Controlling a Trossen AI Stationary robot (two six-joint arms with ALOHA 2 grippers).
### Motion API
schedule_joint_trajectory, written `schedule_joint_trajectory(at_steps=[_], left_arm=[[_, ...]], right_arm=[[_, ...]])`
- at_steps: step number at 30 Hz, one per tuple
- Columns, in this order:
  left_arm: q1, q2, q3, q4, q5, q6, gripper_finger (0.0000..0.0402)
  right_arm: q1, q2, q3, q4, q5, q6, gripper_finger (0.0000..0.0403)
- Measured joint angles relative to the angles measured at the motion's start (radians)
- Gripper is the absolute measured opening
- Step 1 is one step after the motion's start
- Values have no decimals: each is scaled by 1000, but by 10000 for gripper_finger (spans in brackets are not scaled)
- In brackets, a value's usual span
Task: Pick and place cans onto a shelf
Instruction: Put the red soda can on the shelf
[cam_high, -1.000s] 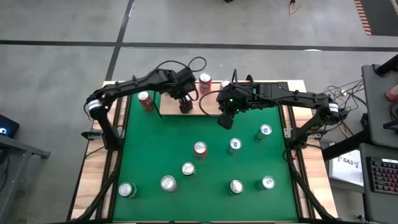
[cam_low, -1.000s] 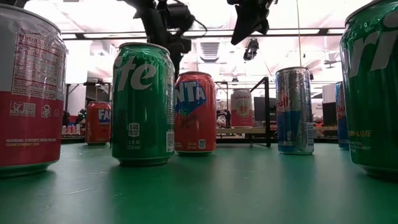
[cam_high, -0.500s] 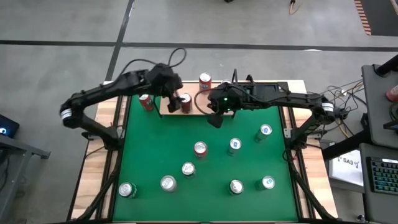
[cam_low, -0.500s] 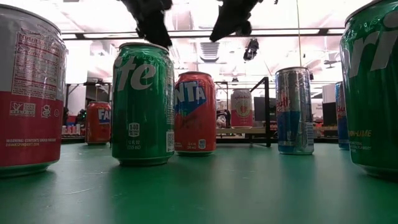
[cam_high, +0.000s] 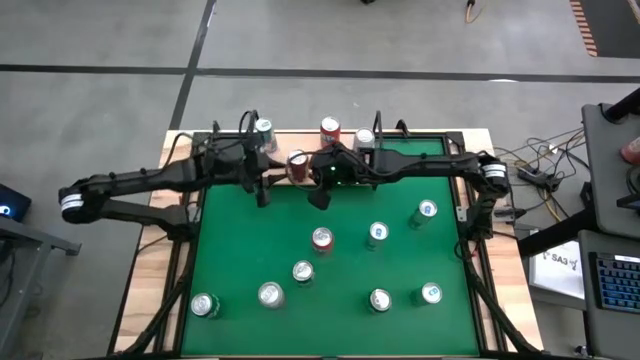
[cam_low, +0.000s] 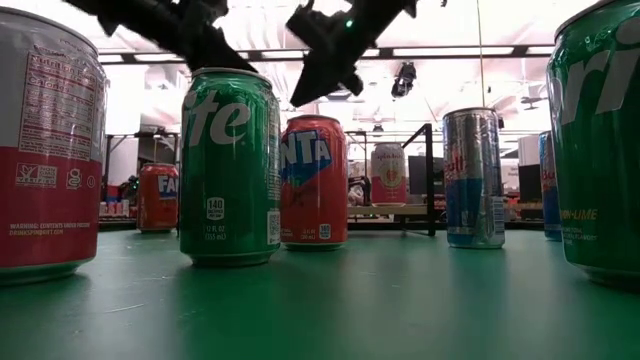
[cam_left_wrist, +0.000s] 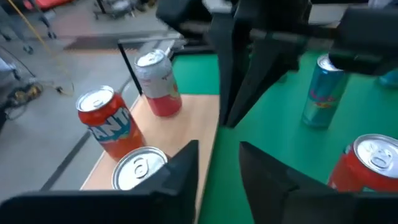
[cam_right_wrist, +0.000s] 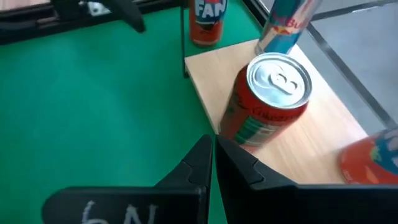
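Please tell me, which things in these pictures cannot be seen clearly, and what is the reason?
- Shelf: in the high view both arms cover most of the board.
- Left claw: in its wrist view, the gap between its tips shows nothing held; blur hides more.
- Near green can: the low view's edge cuts it off.
- Far cans on the shelf: labels too small in the low view.

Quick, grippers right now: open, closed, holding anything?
Left gripper: fingers apart, nothing between them.
Right gripper: fingers closed, holding nothing.

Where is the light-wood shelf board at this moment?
In the high view, the light-wood shelf board lies at the far edge of the green table, left of centre, mostly hidden under both arms, with a red can standing on it.
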Motion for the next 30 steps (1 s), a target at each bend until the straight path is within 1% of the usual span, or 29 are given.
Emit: schedule_joint_trajectory(at_steps=[5,9,17,23,27,30], left_arm=[[0,-56,-108,138,0,-2,34],[1,-101,-150,201,0,-3,4],[2,-157,-165,200,-6,31,8],[2,-164,-166,199,-8,43,8],[2,-164,-166,200,-9,45,8],[2,-164,-166,199,-10,44,8]], right_arm=[[-26,63,0,61,0,42,12],[-50,107,0,88,1,73,12],[-83,128,0,106,2,105,12],[-102,129,0,133,2,103,12],[-118,129,0,141,30,87,12],[-125,129,0,133,29,89,12]])
